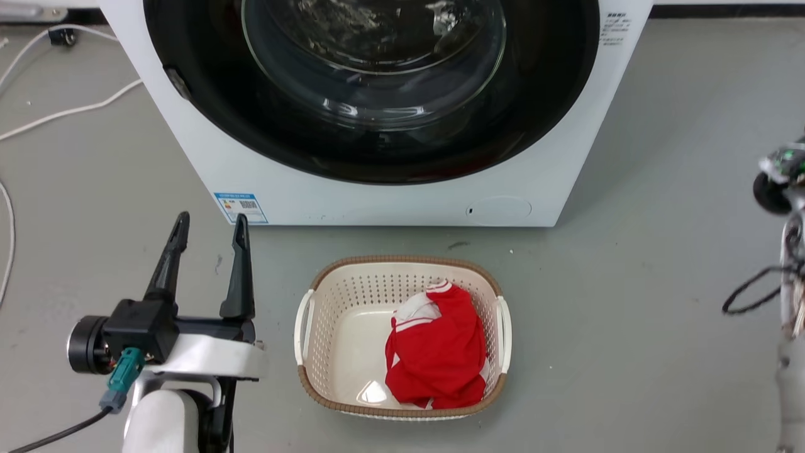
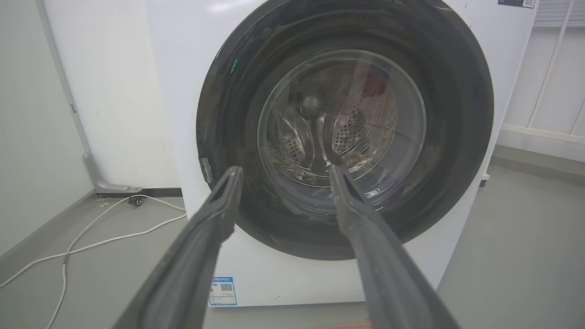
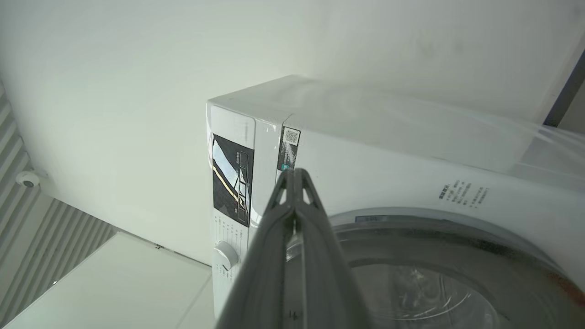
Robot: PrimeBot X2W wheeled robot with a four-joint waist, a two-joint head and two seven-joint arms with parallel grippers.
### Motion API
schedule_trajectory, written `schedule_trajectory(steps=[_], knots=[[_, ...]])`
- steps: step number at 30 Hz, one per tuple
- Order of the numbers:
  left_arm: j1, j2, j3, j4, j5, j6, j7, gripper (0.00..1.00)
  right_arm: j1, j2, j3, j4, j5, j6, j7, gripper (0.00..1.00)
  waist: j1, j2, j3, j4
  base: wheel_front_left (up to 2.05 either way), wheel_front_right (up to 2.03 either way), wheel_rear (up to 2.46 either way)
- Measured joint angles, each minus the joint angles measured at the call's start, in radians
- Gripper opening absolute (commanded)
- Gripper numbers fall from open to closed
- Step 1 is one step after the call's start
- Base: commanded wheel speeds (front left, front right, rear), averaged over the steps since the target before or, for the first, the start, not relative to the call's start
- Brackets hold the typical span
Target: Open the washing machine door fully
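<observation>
The washing machine (image 1: 390, 201) takes up the upper middle of the head view, a white box standing on the grey floor. The washing machine door (image 1: 371, 82) lies flat against its front, a glossy black rim around clear glass. Lower centre, just in front of the machine and apart from it, sits a beige perforated basket (image 1: 402, 260) with a brown rim. It holds one crumpled red garment with white trim (image 1: 437, 352), piled toward its right half; the left half of the basket floor is bare.

At lower left of the head view the left gripper (image 1: 212, 220) points up the frame with its two dark fingers spread wide and nothing between them. It is short of the machine, below the blue label sticker (image 1: 241, 206). A round cap (image 1: 501, 209) sits low on the machine's right front.

The left wrist view faces the door head-on. Through the glass it gives the perforated steel drum (image 2: 343, 132), and a small grey metal fitting (image 2: 205, 170) on the rim's left edge. White cables (image 2: 105, 237) trail over the floor at lower left.

The right wrist view takes in the machine's top corner, a dark control panel (image 3: 232, 180) and a white dial (image 3: 225, 256). The right gripper (image 3: 297, 173) rises from bottom centre, fingers pressed together on nothing.
</observation>
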Motion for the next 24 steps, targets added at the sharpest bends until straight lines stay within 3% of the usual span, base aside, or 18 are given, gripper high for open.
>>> schedule_trajectory(steps=[13,24], knots=[[-0.095,0.0,-0.01,-0.022,-0.007,-0.003,0.0,1.0,-0.504,-0.16,0.101,0.449,-0.145,0.0,0.218,0.0,0.0001,0.0,0.141,0.021,0.0,0.0,0.0],[-0.151,0.005,-0.025,-0.043,-0.023,-0.004,0.0,1.0,-0.776,-0.146,0.249,0.701,-0.343,0.0,0.449,0.0,0.0,0.0,0.243,0.042,0.0,0.0,0.0]])
